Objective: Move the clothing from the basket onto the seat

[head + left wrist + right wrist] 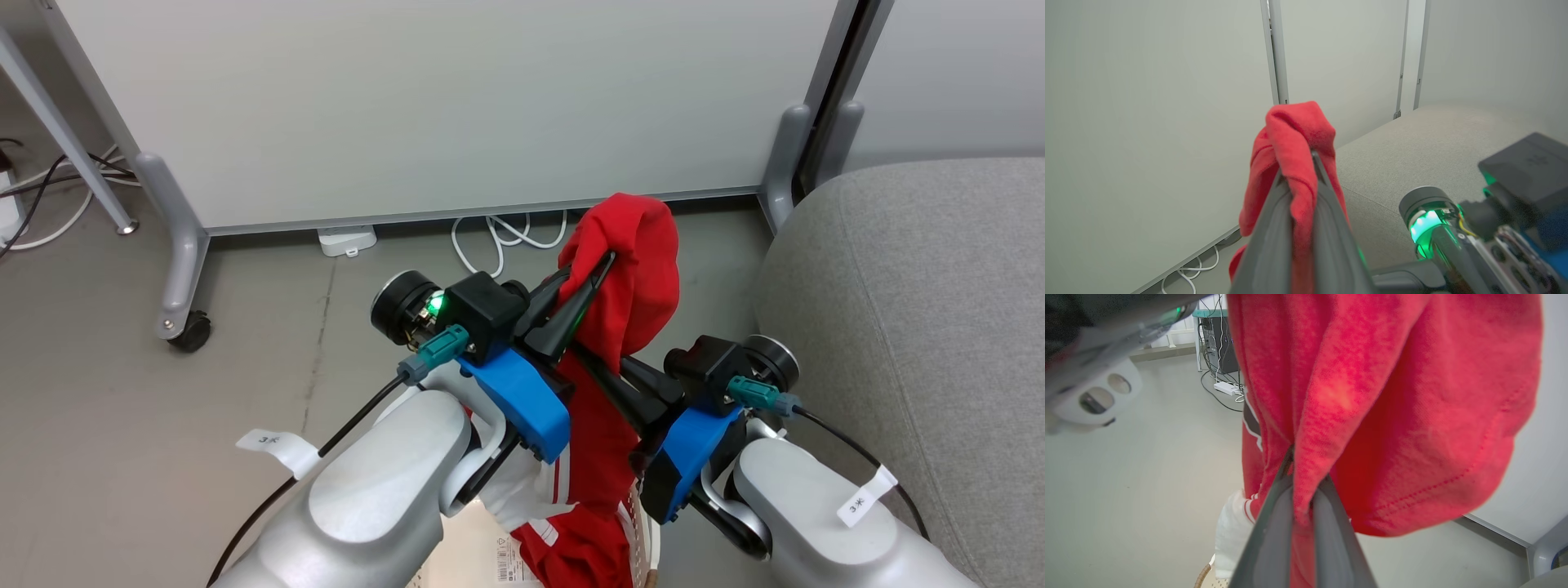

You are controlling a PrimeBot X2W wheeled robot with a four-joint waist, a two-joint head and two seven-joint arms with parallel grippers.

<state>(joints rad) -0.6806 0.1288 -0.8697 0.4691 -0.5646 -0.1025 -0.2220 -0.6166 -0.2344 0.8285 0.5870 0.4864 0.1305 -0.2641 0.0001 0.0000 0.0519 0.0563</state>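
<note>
A red garment of the clothing (645, 269) hangs lifted in front of me, its lower part with white stripes trailing down into the basket (478, 555) at the bottom edge. My left gripper (602, 265) is shut on the top fold of the clothing (1294, 134). Lower down, my right gripper (608, 371) is shut on a fold of the same clothing (1392, 396), the cloth pinched between its tips (1306, 473). The light-grey seat (922, 310) lies to my right, beyond the held cloth in the left wrist view (1433, 151).
A pale partition wall (457, 106) on castor feet (188, 331) stands ahead, with white cables (506, 233) and a power strip (347, 239) on the floor at its base. A brown bit of the basket's rim (1202, 577) shows under the cloth.
</note>
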